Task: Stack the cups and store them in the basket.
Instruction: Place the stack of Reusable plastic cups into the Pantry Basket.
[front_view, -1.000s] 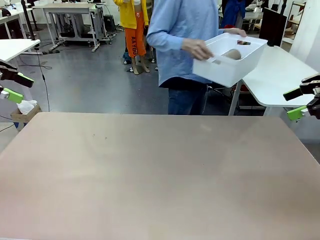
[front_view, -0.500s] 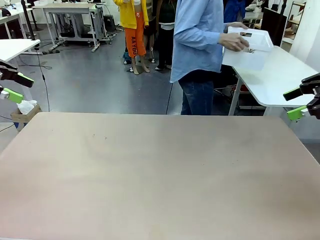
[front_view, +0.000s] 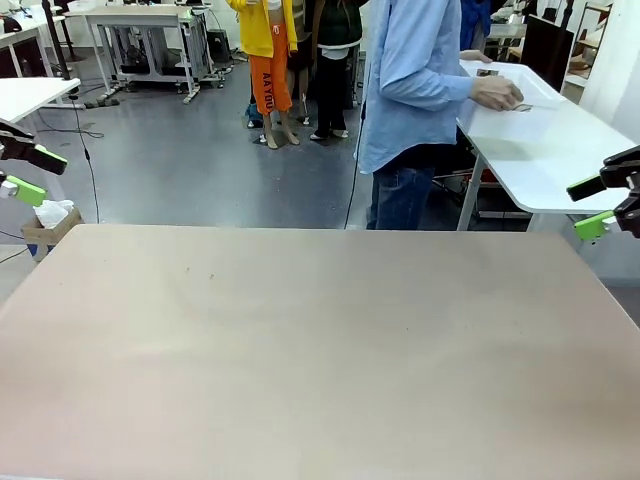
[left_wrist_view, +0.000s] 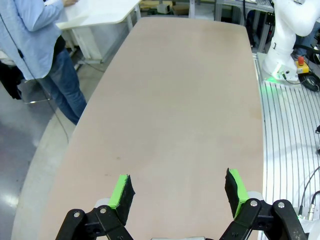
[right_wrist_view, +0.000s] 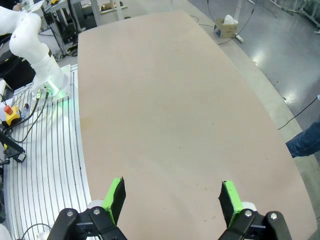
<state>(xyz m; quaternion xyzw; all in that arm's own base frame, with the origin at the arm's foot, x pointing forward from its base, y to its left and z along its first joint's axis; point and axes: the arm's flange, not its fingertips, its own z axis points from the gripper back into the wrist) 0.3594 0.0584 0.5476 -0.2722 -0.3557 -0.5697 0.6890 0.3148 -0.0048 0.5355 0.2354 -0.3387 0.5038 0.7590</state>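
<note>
A person in a blue shirt (front_view: 415, 70) stands at a white side table (front_view: 560, 150) at the far right, both hands on the white basket (front_view: 505, 82), which blends into that tabletop. The cups are hidden. My left gripper (front_view: 38, 175) hangs open off the big tan table's (front_view: 320, 340) left far corner, nothing between its green pads. My right gripper (front_view: 585, 208) is open off the right far corner. In the wrist views the left gripper (left_wrist_view: 177, 192) and the right gripper (right_wrist_view: 172, 197) look down along the bare tan top.
The right arm's white base (left_wrist_view: 287, 30) and the left arm's base (right_wrist_view: 35, 45) stand on slatted plates beside the table. A cardboard box (front_view: 45, 225) sits on the floor at left. Clothed mannequins (front_view: 270, 50) stand farther back.
The person has turned away from my table, carried the basket with a cup in it to the right, and lowered it onto the white side table. Both grippers have stayed still.
</note>
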